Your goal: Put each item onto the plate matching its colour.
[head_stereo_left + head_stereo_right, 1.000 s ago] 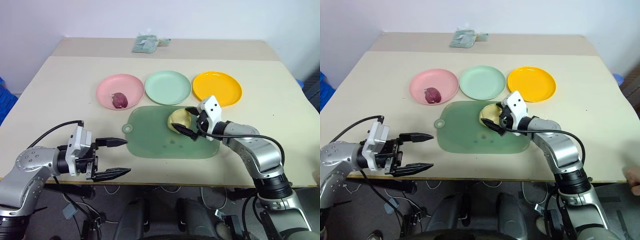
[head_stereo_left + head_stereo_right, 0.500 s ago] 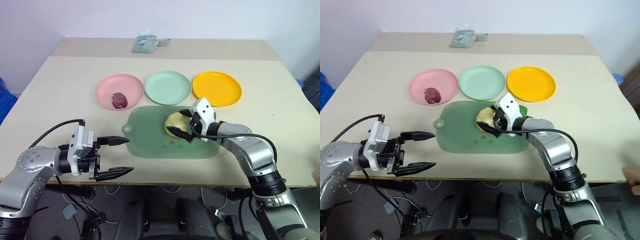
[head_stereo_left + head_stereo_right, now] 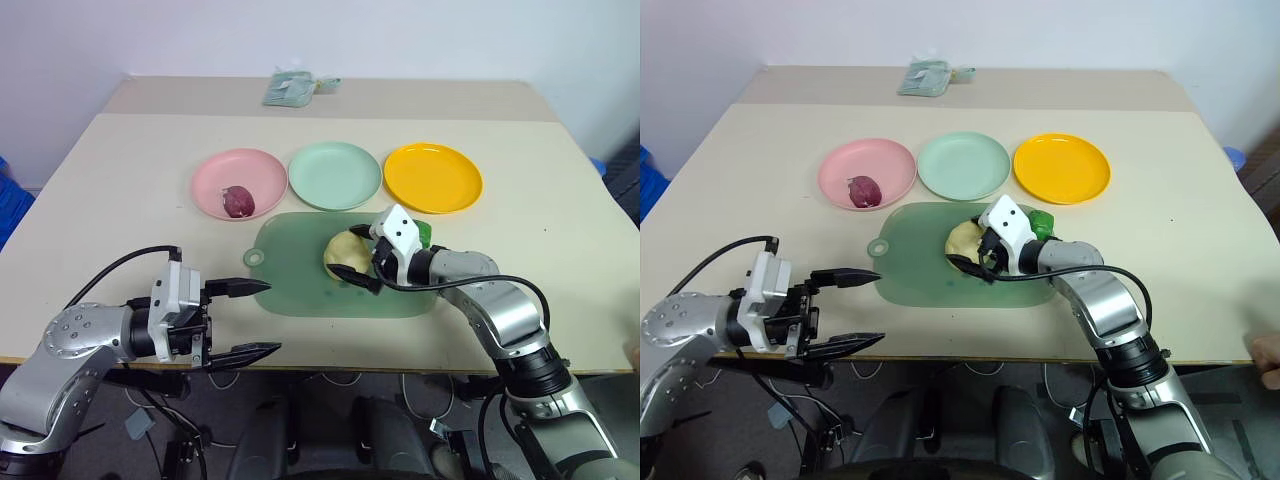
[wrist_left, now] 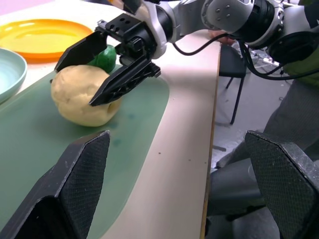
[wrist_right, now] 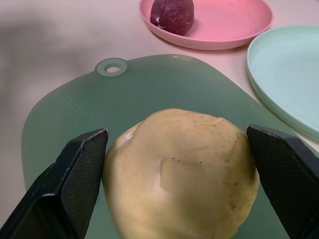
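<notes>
The right gripper point(image 3: 362, 258) stands on the translucent green rounded-rectangular mat point(image 3: 290, 268) with its jaws spread wide to either side of the pale yellow lumpy item point(image 3: 346, 253), one finger on each flank and neither yet pressed in (the right wrist view shows the lump framed squarely between both fingers). Compared with a second ago, this gripper has slid leftward across the mat and closed in around the lump, and that shift has uncovered the small bright green item point(image 3: 421, 233), which lies just behind the gripper near the mat's far right edge. The left gripper point(image 3: 245, 320), jaws released and empty, hovers at the near left edge of the beige worktop point(image 3: 120, 170), having drifted slightly toward the mat. The dark purplish-red roundish item point(image 3: 238, 200) already rests on the pink round plate point(image 3: 215, 170); the pale mint green plate point(image 3: 336, 173) and the bright orange-yellow plate point(image 3: 434, 178) are bare. One item of three appears sorted; the step in hand is probably the grasp of the yellow lump, needing only a closure before the carry to the orange-yellow plate.
</notes>
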